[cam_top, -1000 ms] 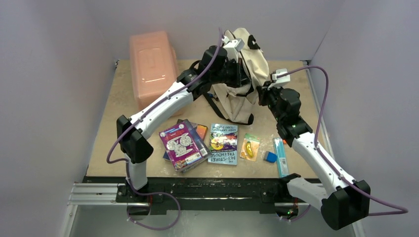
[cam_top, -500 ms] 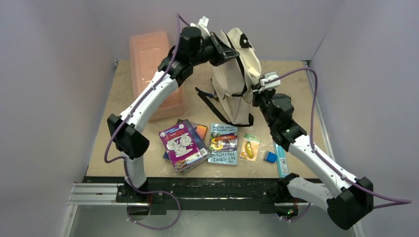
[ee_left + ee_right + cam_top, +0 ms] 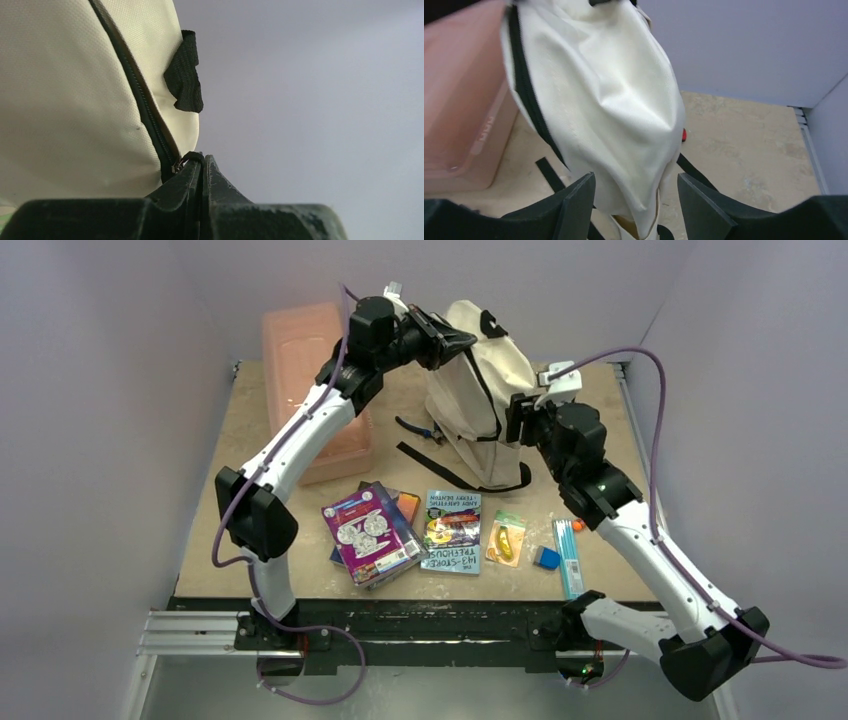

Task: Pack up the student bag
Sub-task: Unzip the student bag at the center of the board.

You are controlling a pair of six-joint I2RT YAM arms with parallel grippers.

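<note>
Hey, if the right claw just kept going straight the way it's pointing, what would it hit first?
The student bag. Its cream fabric hangs directly ahead of the open right claw, and the lower fold seems to hang beyond its jaws, though depth is hard to judge.

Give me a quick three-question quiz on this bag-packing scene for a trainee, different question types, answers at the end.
1. True or false: the left gripper is shut on the student bag at its zipper.
2. Pick one: the right gripper is A) shut tight on the bag, B) open with bag fabric ahead of its fingers, C) out of view.
3. Short answer: which rigid thing stands to the left of the bag in the top view?
Key: 1 true; 2 B; 3 the pink box.
</note>
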